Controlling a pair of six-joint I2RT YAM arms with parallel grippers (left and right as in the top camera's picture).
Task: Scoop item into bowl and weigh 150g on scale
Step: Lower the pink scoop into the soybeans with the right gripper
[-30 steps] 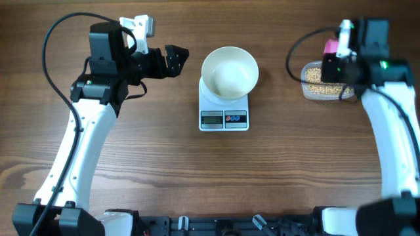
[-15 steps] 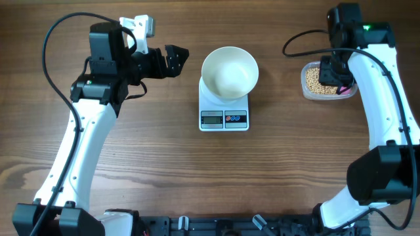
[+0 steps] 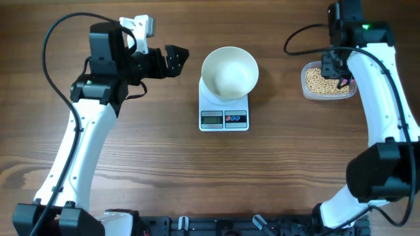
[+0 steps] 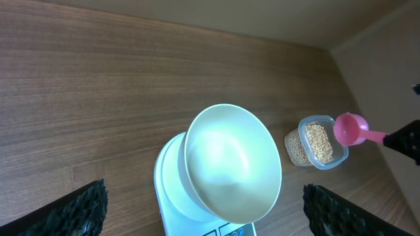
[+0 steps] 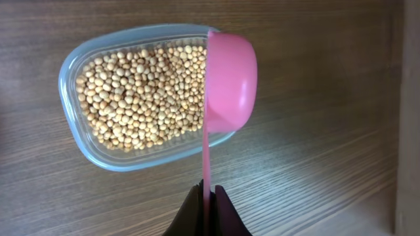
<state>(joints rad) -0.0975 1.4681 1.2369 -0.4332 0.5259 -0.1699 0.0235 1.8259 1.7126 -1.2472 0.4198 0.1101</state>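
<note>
right hand pinches the pink scoop by its handle; just ahead of it the cup hangs on edge over the beans in the tub. dip low, roll level, lift slowly. left hand is spread.

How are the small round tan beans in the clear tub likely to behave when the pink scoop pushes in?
Loose and round, the small tan beans would probably flow aside around the pink plastic scoop. Any spilling onto the wooden table would likely roll.

Hard to see
Numbers on the scale are too small to read. The left wrist view's bottom edge cuts off its front.
</note>
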